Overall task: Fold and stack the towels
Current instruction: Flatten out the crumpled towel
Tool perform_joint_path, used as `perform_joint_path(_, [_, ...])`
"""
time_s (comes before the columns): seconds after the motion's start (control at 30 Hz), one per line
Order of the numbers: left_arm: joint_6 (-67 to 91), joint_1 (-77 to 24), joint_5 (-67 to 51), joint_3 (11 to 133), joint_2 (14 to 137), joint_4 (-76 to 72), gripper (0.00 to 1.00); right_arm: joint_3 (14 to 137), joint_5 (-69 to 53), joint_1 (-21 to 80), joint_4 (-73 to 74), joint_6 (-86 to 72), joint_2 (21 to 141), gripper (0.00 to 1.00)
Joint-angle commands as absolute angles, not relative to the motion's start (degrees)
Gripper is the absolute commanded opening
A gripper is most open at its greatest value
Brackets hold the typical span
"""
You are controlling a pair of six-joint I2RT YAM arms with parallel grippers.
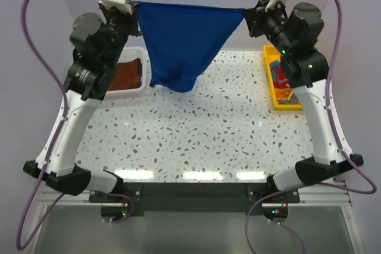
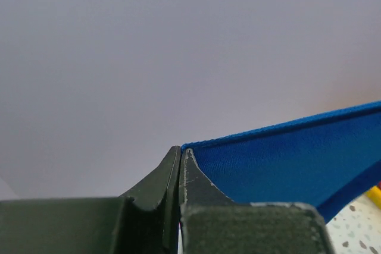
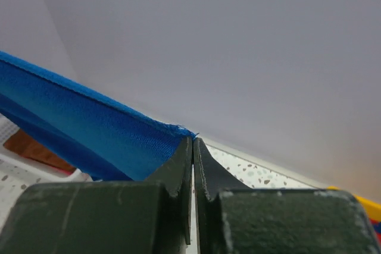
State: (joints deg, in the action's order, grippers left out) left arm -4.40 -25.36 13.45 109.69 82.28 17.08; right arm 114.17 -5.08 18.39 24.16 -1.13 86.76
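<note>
A blue towel hangs stretched in the air between my two grippers at the far side of the table, its lower point drooping toward the tabletop. My left gripper is shut on the towel's left top corner; in the left wrist view the gripper pinches the blue towel. My right gripper is shut on the right top corner; in the right wrist view the gripper pinches the blue towel.
A white bin with a brown towel stands at the back left, under my left arm. A yellow tray with red and blue cloths stands at the back right. The speckled table stretches toward me.
</note>
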Motion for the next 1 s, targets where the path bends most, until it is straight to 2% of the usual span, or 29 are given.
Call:
perform_joint_path(0.0, [-7.82, -25.49, 6.08, 106.36, 74.90, 14.41, 0.00, 111.72, -8.60, 18.28, 22.76, 2.20, 78.77, 0.00])
perform_joint_path(0.17, [-9.23, -25.66, -2.09, 104.85, 67.60, 15.38, 0.00, 112.06, -11.95, 18.28, 26.01, 4.04, 72.52, 0.00])
perform_joint_path(0.43, [-9.32, -25.66, -6.94, 113.54, 65.56, 16.79, 0.00, 121.89, -12.40, 18.28, 29.44, 5.71, 68.82, 0.00])
perform_joint_path(0.6, [-8.70, -25.66, -7.65, 119.34, 67.14, 15.91, 0.00, 127.43, -9.41, 18.28, 27.61, 6.42, 69.87, 0.00])
perform_joint_path(0.73, [-8.44, -25.66, -7.21, 121.64, 69.43, 13.54, 0.00, 127.18, -7.39, 18.28, 23.56, 6.68, 70.57, 0.00])
perform_joint_path(0.97, [-10.98, -25.66, 3.15, 121.11, 82.42, 11.78, 0.00, 125.24, -0.89, 18.28, 20.57, 8.78, 79.70, 0.00])
